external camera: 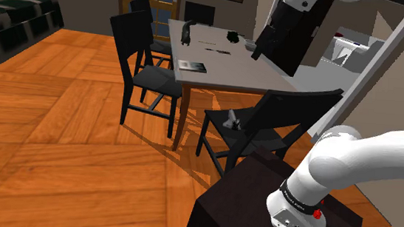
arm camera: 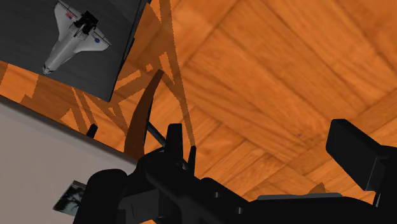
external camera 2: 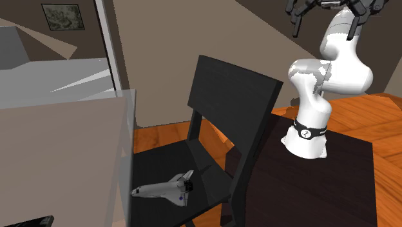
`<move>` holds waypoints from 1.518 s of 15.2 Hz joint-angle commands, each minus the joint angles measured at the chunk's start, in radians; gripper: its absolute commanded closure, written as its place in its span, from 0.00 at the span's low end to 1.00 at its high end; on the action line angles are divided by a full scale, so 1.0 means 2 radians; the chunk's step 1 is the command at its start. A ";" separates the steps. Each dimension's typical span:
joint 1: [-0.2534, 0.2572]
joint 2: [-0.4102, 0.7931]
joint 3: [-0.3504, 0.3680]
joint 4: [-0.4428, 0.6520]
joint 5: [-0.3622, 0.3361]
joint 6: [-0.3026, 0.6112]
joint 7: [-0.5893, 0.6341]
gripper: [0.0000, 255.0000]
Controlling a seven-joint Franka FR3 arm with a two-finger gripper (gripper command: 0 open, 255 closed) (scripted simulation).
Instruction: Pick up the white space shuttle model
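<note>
**Nothing gripped yet**

Shoulder view: white space shuttle model point(external camera: 231, 122) lies on the seat of 1 black high-backed chair point(external camera: 297, 109) just beside the dark box stand point(external camera: 260, 203).
Second exterior view: black pincer point(external camera 2: 324, 29) raised high, spread apart, empty.
Wrist view: white space shuttle model point(arm camera: 71, 35) well apart from the black pincer.

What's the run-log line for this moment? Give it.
phase: pre-grasp | gripper: open, empty, raised | shuttle model: lying on black chair seat, untouched
</note>
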 commanded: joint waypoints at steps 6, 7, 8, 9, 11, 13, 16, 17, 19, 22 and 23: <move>-0.020 0.050 -0.010 -0.030 -0.011 0.070 0.018 0.00; -0.024 0.061 -0.012 -0.035 -0.014 0.084 0.022 0.00; -0.028 0.073 -0.014 -0.039 -0.016 0.098 0.025 0.00; -0.032 0.086 -0.016 -0.043 -0.018 0.112 0.029 0.00; -0.039 0.112 -0.021 -0.048 -0.022 0.139 0.037 0.00; -0.047 0.139 -0.025 -0.051 -0.026 0.166 0.044 0.00; -0.058 0.183 -0.033 -0.053 -0.031 0.205 0.056 0.00; -0.061 0.198 -0.036 -0.052 -0.033 0.218 0.060 0.00; -0.068 0.229 -0.041 -0.049 -0.036 0.242 0.067 0.00; -0.078 0.278 -0.050 -0.042 -0.038 0.276 0.078 0.00; -0.081 0.294 -0.052 -0.038 -0.039 0.287 0.082 0.00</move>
